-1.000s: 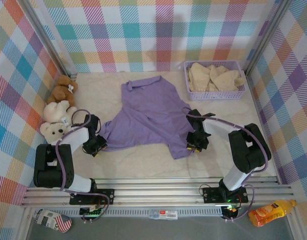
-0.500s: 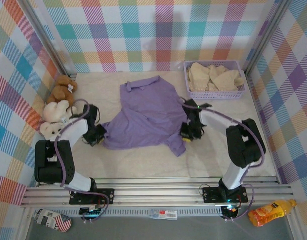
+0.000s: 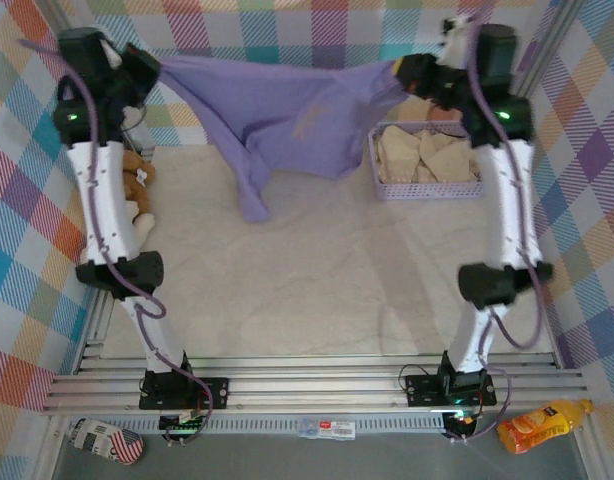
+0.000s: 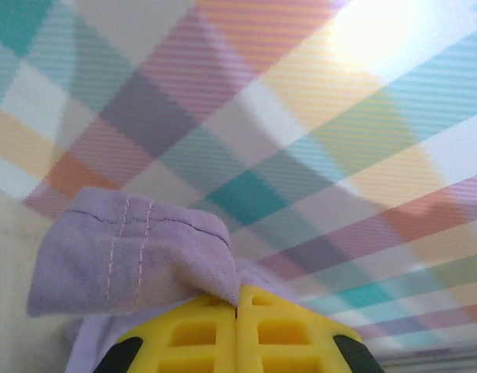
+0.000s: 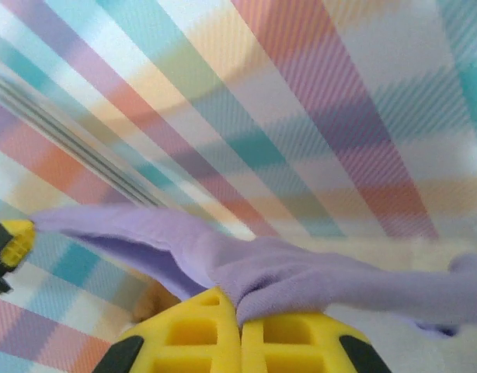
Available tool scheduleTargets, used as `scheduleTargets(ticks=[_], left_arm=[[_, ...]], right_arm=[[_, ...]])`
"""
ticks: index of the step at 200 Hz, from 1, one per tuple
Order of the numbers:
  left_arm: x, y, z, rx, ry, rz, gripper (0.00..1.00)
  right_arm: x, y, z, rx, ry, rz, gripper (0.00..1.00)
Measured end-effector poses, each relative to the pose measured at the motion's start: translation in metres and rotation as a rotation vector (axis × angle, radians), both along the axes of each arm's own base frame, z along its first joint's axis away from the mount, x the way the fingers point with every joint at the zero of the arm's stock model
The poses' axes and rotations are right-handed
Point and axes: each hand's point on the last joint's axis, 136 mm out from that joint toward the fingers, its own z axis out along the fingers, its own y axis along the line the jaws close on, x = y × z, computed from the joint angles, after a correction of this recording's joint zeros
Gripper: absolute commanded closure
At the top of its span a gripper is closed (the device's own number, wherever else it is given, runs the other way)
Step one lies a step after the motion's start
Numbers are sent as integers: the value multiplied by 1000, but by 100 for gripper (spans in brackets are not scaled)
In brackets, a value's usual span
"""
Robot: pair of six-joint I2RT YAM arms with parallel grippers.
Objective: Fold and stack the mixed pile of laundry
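Note:
The lavender-purple shirt (image 3: 287, 115) hangs in the air in front of the back wall, stretched between both grippers, and one sleeve dangles down over the table. My left gripper (image 3: 152, 70) is raised high at the left and is shut on one edge of the shirt (image 4: 130, 249), with the yellow fingers (image 4: 200, 326) pressed together. My right gripper (image 3: 402, 75) is raised high at the right and is shut on a bunched fold of the shirt (image 5: 316, 272). The cream-beige garment (image 3: 427, 155) lies crumpled in the basket.
The lavender mesh basket (image 3: 427, 190) stands at the back right, below the right gripper. Teddy bears (image 3: 137, 185) lie by the left wall, partly behind the left arm. Plaid walls enclose the table on three sides. A yellow bottle (image 3: 542, 425) lies beyond the near rail.
Both arms rose from the table to high near the back wall. They lifted the shirt off the table, and it now hangs spread between them. Both grippers have closed on it.

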Motion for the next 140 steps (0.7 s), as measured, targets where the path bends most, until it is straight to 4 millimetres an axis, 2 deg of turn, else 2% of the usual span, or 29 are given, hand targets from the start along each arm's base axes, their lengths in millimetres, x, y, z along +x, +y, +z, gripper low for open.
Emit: scheduleTargets(ticks=[2,16,33,51,64,82,93,140], left_arm=[[-2,1,1,-2,-2,1,100],[-30,15,21,-10,-37,36,100],[-61,17,37,-15,-69,54,100],[-81,9,53,-12,-111,31,100],[-92,5,62,-9,-135,17,100],[-98,2,65,-9,-143,5,100],[-99,1,62,-12,-134,1,100],[-87,2,44,-23,-86,-3,100]], right_arm=[[-10,-4,10,5,-27,-3,100],[-54,-12,46,21,-137,2,100],[-107,-16,90,24,-289,21,100],[-144,-21,116,15,-390,22,100],[-158,-24,124,3,-429,17,100],[-162,-25,126,-5,-441,15,100],[-156,-25,121,-12,-428,13,100],[-99,-15,73,-22,-253,31,100]])
